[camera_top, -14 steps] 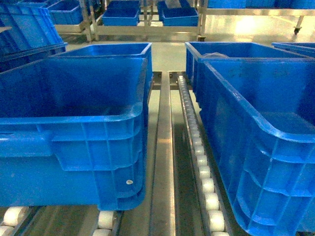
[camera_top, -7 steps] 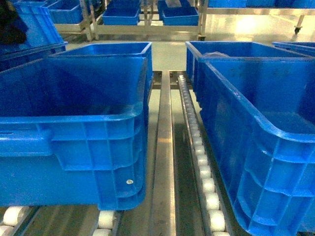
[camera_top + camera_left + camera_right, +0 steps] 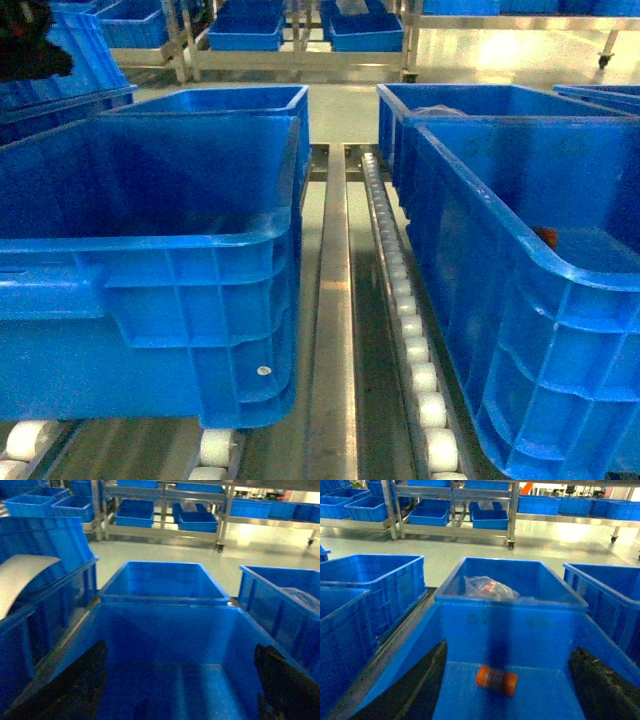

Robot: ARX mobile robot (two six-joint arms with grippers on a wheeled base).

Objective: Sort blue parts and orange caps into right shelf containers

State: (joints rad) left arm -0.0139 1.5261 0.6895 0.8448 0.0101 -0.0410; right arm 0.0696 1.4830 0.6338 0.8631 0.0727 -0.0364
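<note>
Crates of bright blue plastic on roller tracks [image 3: 400, 290], two rows split by a metal rail [image 3: 330, 330]. Near right crate [image 3: 520, 300] holding an orange cylinder [image 3: 496, 679], blurred, apparently just above or on the floor, towards the middle; in the head view only a sliver of it past the rim. Right gripper [image 3: 505, 690] above that crate, fingers [image 3: 415, 690] spread wide at the frame edges, holding nothing. Left gripper [image 3: 180, 690] over the near left crate [image 3: 150, 290], fingers [image 3: 75, 685] likewise wide apart. Far right crate [image 3: 510, 587] containing a clear plastic bag [image 3: 487, 587]. More blue crates on background shelving [image 3: 455, 510].
</note>
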